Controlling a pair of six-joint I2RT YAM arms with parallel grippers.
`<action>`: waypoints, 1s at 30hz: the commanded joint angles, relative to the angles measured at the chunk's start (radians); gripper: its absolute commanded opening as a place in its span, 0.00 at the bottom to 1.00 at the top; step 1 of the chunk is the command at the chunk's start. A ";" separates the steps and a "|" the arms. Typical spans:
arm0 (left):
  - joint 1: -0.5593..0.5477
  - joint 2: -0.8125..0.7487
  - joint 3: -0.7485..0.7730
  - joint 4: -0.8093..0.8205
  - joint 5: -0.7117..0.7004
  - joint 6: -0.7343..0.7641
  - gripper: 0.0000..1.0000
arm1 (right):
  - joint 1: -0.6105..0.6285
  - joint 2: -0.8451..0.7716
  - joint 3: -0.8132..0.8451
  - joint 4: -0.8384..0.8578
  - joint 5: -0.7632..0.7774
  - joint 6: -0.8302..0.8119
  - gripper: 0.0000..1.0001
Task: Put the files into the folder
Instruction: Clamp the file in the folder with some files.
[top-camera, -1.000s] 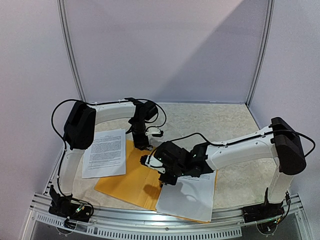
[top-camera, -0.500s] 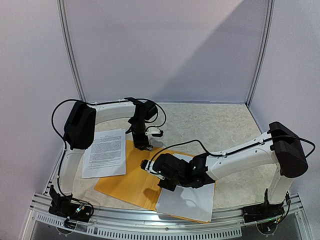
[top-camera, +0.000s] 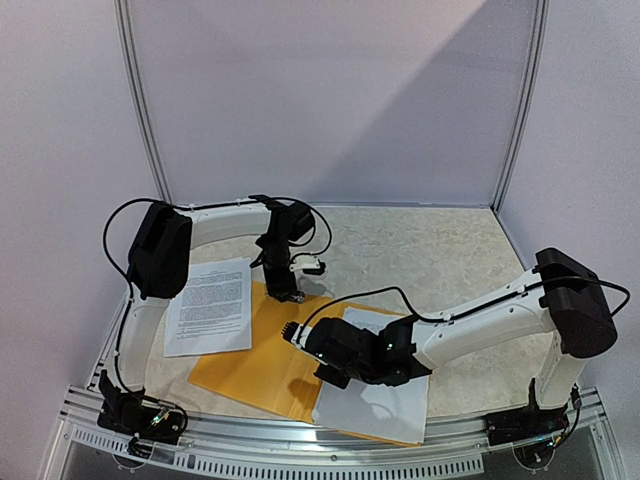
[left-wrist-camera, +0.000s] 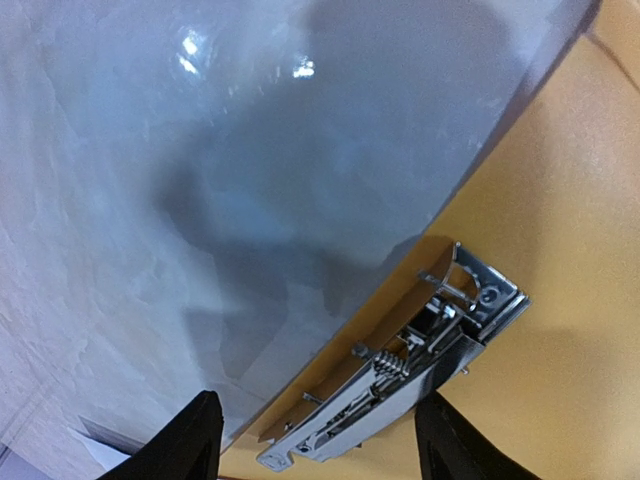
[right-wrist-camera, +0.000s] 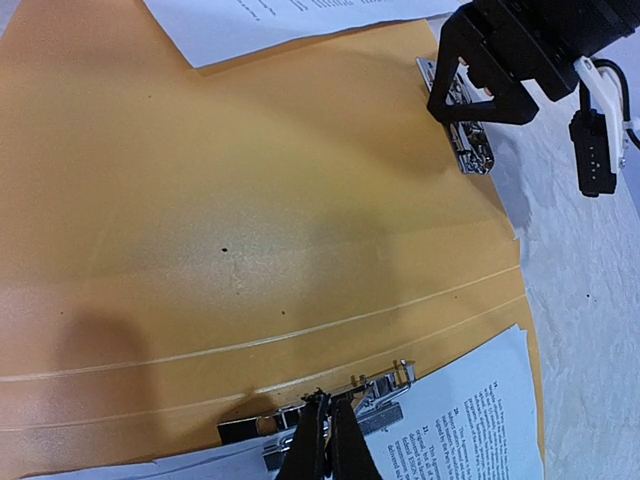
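Folder (top-camera: 250, 365) is laid open on table (top-camera: 440, 250), near centre. Files (top-camera: 375, 400): one sheet is laid on its right half, another (top-camera: 210, 305) on the table to its left. Left claw (left-wrist-camera: 320, 425) is spread open astride far clip (left-wrist-camera: 400, 370). Right claw (right-wrist-camera: 325, 445) is closed, tips at near clip (right-wrist-camera: 375, 392).

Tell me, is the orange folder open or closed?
Open. The folder lies spread flat, inside up: fold lines and two metal clips show, and a sheet lies on one half.

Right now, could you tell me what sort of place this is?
Probably a robot test booth: plain panel walls, two arms bolted to a metal rail, a folder and files on the table.
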 joint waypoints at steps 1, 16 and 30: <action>0.014 0.122 -0.061 0.007 -0.008 -0.002 0.68 | 0.104 0.060 -0.064 -0.134 -0.273 0.069 0.00; 0.010 0.069 -0.009 -0.057 0.081 -0.020 0.69 | 0.126 0.079 -0.116 -0.073 -0.276 0.102 0.00; -0.060 -0.073 0.124 -0.177 0.290 -0.122 0.72 | 0.126 0.072 -0.145 -0.058 -0.210 0.087 0.00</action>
